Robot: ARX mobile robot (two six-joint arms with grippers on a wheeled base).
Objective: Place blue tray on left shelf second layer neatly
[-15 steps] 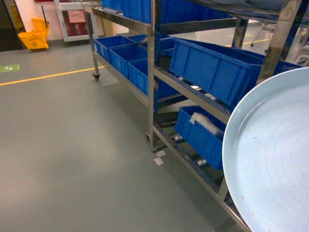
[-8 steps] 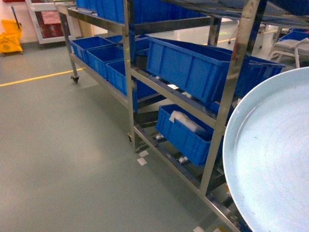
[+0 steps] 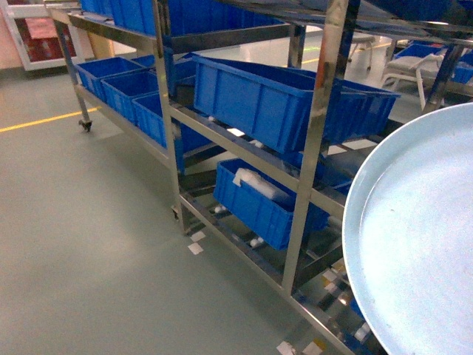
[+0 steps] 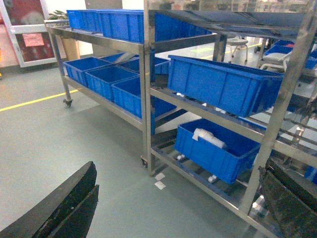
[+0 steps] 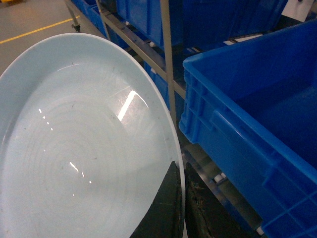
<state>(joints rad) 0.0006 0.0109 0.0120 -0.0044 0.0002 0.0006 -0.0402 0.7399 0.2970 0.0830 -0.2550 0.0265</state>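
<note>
The blue tray, a pale round dish with faint rings, fills the lower right of the head view and most of the right wrist view. It is held up on edge. My right gripper is shut on its rim, one dark finger on each face. The left shelf, a shiny steel rack, runs from far left to right ahead of me; bright-blue crates sit on its tiers. My left gripper hangs open over the floor with nothing between its fingers.
A large blue crate sits on the middle tier and a lower crate holds white bags. Another blue crate is close to the right of the tray. Green floor lies left of the rack, with a yellow line.
The head view has swung to the right: the rack has slid left and come closer, and the yellow mop bucket has left the picture. The tray stays in the right gripper.
</note>
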